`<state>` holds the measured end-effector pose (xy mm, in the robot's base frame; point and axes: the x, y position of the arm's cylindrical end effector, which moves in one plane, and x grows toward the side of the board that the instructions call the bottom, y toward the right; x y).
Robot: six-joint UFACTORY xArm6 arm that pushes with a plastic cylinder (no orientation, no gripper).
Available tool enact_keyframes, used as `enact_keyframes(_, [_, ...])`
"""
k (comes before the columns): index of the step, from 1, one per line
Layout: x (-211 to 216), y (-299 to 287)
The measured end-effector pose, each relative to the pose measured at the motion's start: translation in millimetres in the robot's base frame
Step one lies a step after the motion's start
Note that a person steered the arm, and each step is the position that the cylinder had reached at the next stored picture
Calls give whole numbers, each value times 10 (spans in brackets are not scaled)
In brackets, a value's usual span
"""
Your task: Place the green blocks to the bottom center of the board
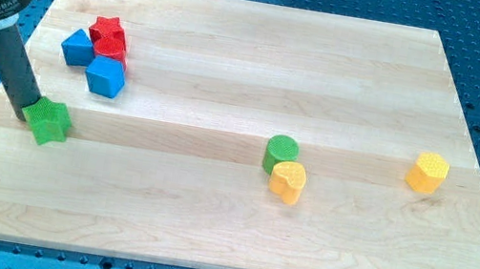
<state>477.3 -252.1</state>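
Note:
A green star block [50, 120] lies near the board's left edge, about mid-height. My tip [29, 107] touches its upper-left side, and the dark rod rises from there to the view's top left. A green cylinder [281, 152] stands right of the board's centre, touching a yellow block [288, 181] just below and to its right.
A red star block [108, 34], a blue block [78, 47] and a second blue block [105, 77] cluster at the upper left. A yellow hexagonal block [427, 172] sits at the right. The wooden board [223, 238] lies on a blue perforated table.

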Motion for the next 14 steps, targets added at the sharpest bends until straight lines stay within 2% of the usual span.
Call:
enact_keyframes(1, [6, -243])
enact_keyframes(2, [-13, -53])
enact_keyframes(4, [115, 1455])
enact_keyframes(5, [-211, 722])
enact_keyframes(6, [89, 302])
enact_keyframes(7, [543, 1015])
enact_keyframes(8, [617, 1271])
enact_keyframes(9, [442, 869])
enact_keyframes(10, [343, 1311])
enact_keyframes(12, [365, 1786])
enact_keyframes(13, [34, 1981])
enact_keyframes(14, [-430, 2614])
